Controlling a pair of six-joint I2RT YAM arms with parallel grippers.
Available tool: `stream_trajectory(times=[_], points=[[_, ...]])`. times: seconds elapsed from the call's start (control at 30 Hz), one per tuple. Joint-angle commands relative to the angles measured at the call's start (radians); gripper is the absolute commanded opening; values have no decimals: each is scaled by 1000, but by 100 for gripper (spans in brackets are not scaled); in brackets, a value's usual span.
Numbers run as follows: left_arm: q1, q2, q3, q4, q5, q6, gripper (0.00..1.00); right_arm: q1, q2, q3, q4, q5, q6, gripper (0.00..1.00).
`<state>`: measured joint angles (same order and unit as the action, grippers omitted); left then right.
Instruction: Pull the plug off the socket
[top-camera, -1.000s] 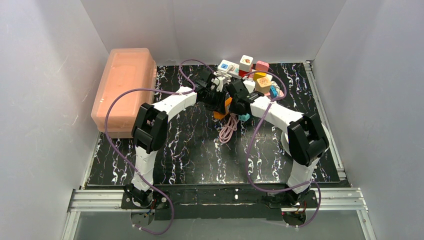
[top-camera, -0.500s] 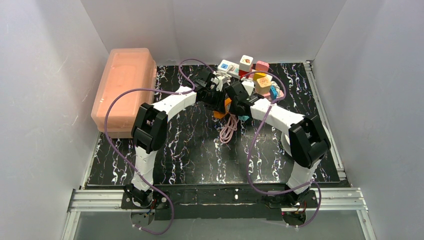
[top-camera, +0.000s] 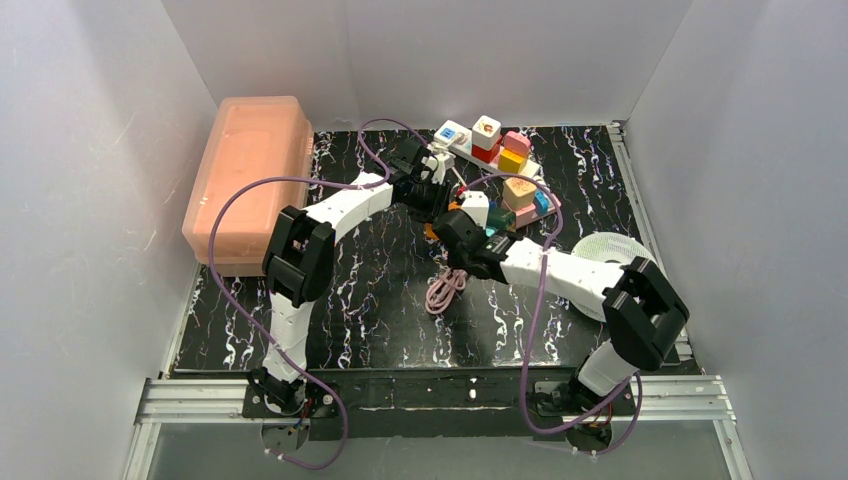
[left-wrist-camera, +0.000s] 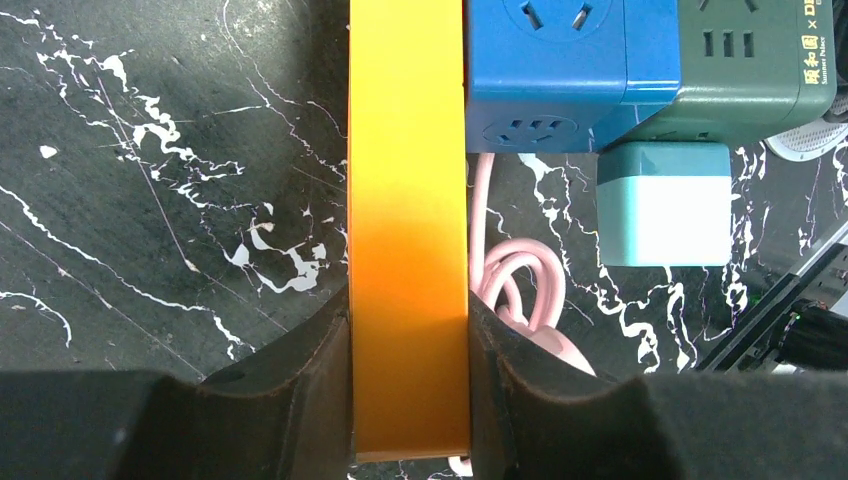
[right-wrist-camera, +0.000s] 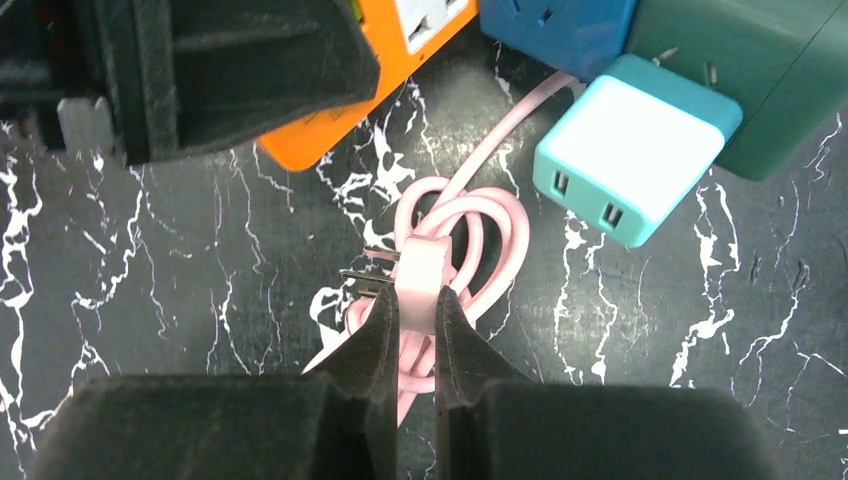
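Observation:
The orange socket strip (left-wrist-camera: 408, 200) lies on the black marble mat, and my left gripper (left-wrist-camera: 408, 320) is shut on its narrow body. In the top view this gripper (top-camera: 432, 200) sits over the strip (top-camera: 431, 231) at mid-table. My right gripper (right-wrist-camera: 415, 310) is shut on the pink plug (right-wrist-camera: 424, 275). Its bare metal prongs (right-wrist-camera: 365, 275) point left, clear of the strip (right-wrist-camera: 330, 125). The plug hangs above the coiled pink cable (right-wrist-camera: 470, 235). In the top view the right gripper (top-camera: 455, 240) is just near of the strip, with the cable (top-camera: 440, 290) trailing towards me.
A blue cube socket (left-wrist-camera: 560, 60), a green cube socket (left-wrist-camera: 745, 60) and a teal charger (left-wrist-camera: 665, 205) crowd the strip's right side. A long white strip with coloured plugs (top-camera: 490, 145) lies at the back. A pink translucent box (top-camera: 250, 180) stands left; a white disc (top-camera: 605, 250) lies right.
My right gripper has drawn back towards the near side, away from the orange strip, with the pink plug in it. The cable coil has slid nearer. The left gripper stays on the strip.

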<state>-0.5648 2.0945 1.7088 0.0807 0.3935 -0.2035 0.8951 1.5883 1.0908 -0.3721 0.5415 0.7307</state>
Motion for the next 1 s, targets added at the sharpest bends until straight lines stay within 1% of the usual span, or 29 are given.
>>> stream_trajectory(times=[0.0, 0.1, 0.13, 0.17, 0.27, 0.3, 0.33, 0.4, 0.43, 0.6, 0.73, 0.8, 0.97], points=[[-7, -113, 27, -14, 87, 0, 10, 93, -46, -58, -35, -138, 56, 1], [-7, -113, 29, -16, 85, 3, 10, 114, -65, -92, -60, -149, 74, 1], [-8, -113, 29, -18, 87, 1, 10, 110, -70, -108, -70, -145, 84, 3], [-7, -114, 28, -19, 88, 2, 10, 100, -75, -124, -81, -139, 91, 8], [-7, -125, 19, -25, 85, 10, 10, 23, -115, -188, -83, -139, 93, 8], [-6, -131, 15, -31, 85, 16, 10, -5, -135, -220, -42, -207, 101, 36], [-4, -137, 11, -35, 85, 22, 10, -31, -156, -246, -17, -231, 99, 44], [3, -148, 2, -45, 90, 26, 10, -70, -204, -292, 30, -264, 85, 54], [8, -153, 0, -53, 94, 29, 10, -88, -232, -313, 51, -281, 73, 56], [36, -179, -24, -75, 115, 39, 9, -241, -368, -407, 125, -411, 54, 61], [58, -190, -24, -113, 138, 5, 9, -295, -427, -416, 83, -392, 71, 61], [69, -203, -38, -120, 155, -8, 9, -312, -453, -422, 88, -380, 92, 61], [101, -246, -106, -131, 218, -23, 8, -383, -458, -413, 149, -452, 117, 61]])
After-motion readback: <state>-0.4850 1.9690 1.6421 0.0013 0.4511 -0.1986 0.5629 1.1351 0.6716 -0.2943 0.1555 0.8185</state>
